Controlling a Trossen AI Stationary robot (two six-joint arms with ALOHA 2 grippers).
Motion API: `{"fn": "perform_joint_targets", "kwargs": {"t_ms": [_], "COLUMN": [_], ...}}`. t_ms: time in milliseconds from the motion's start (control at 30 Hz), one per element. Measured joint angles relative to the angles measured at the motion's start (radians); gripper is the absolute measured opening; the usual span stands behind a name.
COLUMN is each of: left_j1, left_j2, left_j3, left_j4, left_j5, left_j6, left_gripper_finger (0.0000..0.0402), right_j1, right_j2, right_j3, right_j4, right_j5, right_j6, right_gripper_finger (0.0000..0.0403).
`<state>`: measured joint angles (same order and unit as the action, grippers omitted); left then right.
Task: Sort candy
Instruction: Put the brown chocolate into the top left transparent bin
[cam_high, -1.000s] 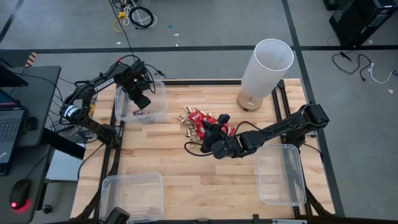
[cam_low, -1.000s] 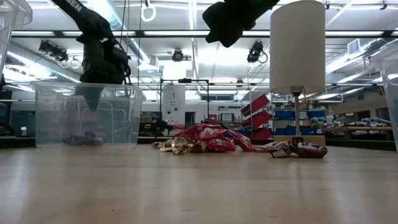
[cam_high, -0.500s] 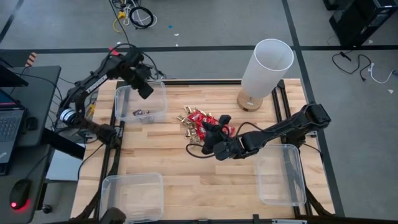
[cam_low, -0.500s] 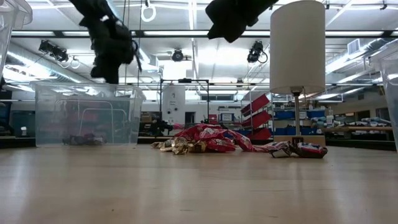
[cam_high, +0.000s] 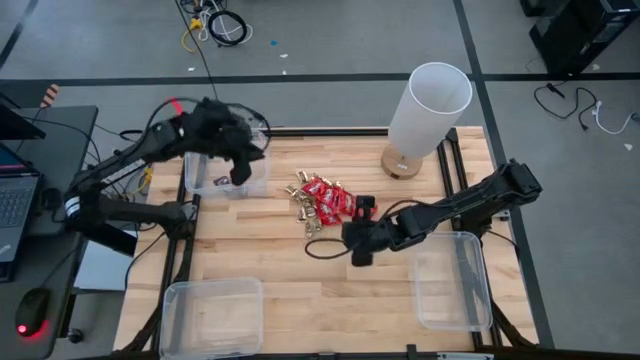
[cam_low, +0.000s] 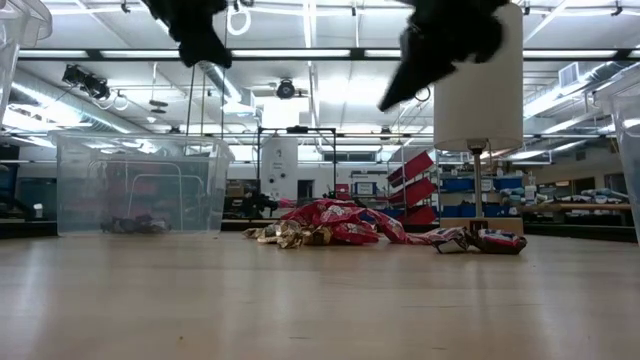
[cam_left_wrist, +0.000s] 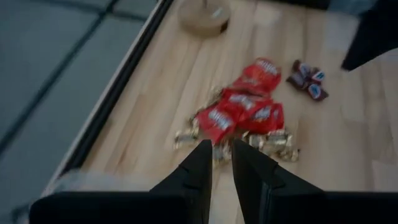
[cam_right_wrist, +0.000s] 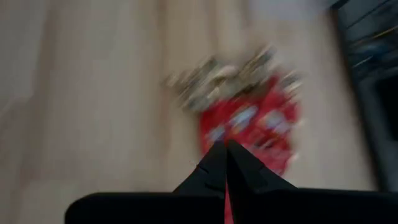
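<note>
Most of the candy (cam_high: 325, 203) lies heaped mid-table (red packets, gold-foil pieces and a few dark mini bars), with only some dark pieces (cam_low: 132, 224) in the far-left clear bin (cam_high: 255, 182), so sorting has barely begun. The left gripper (cam_left_wrist: 219, 163) hangs above that bin, jaws slightly parted and empty. The right gripper (cam_right_wrist: 225, 163) hovers beside the pile, pinched shut and empty.

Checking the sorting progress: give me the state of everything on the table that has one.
candy: mostly piled loose mid-table, unsorted.
left end effector: slightly open, empty, raised over far-left bin.
right end effector: shut, between pile and right bin.
far-left bin: upright, few dark pieces inside.
lamp: upright.
</note>
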<state>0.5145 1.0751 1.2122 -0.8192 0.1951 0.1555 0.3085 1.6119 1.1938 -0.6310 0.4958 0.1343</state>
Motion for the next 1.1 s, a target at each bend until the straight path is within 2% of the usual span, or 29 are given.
{"fn": "perform_joint_targets", "kwargs": {"t_ms": [100, 300, 433, 700, 933, 1100], "left_j1": [-0.095, -0.241, -0.299, -0.35, -0.36, -0.36], "left_j2": [-0.032, -0.051, -0.051, -0.05, -0.048, -0.048], "left_j3": [-0.052, -0.129, -0.155, -0.202, -0.243, -0.251], "left_j4": [0.1, 0.234, 0.259, 0.298, 0.352, 0.365], "left_j5": [-0.084, -0.227, -0.23, -0.232, -0.232, -0.232], "left_j6": [-0.018, -0.03, -0.03, -0.057, -0.06, -0.063], "left_gripper_finger": [0.0065, 0.0065, 0.0065, 0.0065, 0.0065, 0.0065], "right_j1": [0.015, 0.05, 0.08, 0.117, 0.107, 0.096], "right_j2": [0.006, 0.005, 0.006, 0.006, 0.006, 0.006], "right_j3": [-0.006, -0.067, -0.135, -0.279, -0.345, -0.38], "right_j4": [-0.062, -0.048, -0.037, 0.199, 0.353, 0.384], "right_j5": [-0.06, -0.079, -0.082, -0.075, -0.071, -0.071], "right_j6": [0.047, 0.049, 0.056, 0.056, 0.056, 0.057], "right_gripper_finger": [0.0002, 0.002, 0.0045, 0.0098, 0.0109, 0.0108]}}
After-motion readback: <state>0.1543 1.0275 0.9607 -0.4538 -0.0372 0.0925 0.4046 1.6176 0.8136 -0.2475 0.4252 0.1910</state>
